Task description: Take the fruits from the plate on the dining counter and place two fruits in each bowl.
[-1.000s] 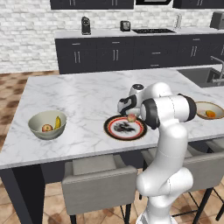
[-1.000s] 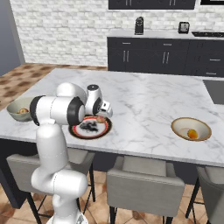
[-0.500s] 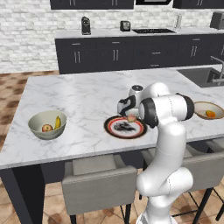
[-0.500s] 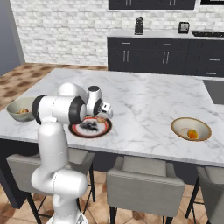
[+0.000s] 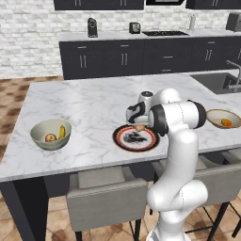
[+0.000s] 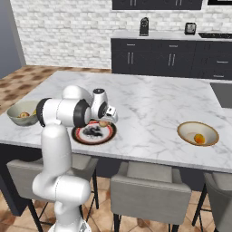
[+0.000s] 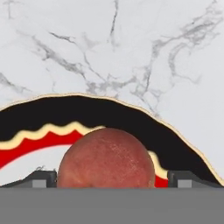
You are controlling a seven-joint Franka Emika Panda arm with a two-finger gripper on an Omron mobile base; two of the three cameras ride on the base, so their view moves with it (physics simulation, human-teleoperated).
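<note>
Gripper (image 7: 112,178): jaws spread, straddling peach (image 7: 106,158) on plate (image 7: 65,114). Plate near counter's (image 5: 94,101) front edge, mid-length.

I see the gripper (image 5: 139,123) low over the far right edge of the plate (image 5: 123,140) on the dining counter (image 5: 84,106), a peach-like fruit (image 5: 140,127) right under it. Grey-green bowl (image 5: 43,140) at left holds apple (image 5: 50,138) and banana (image 5: 62,132); tan bowl (image 5: 215,114) at right holds the orange (image 5: 226,122).
</note>
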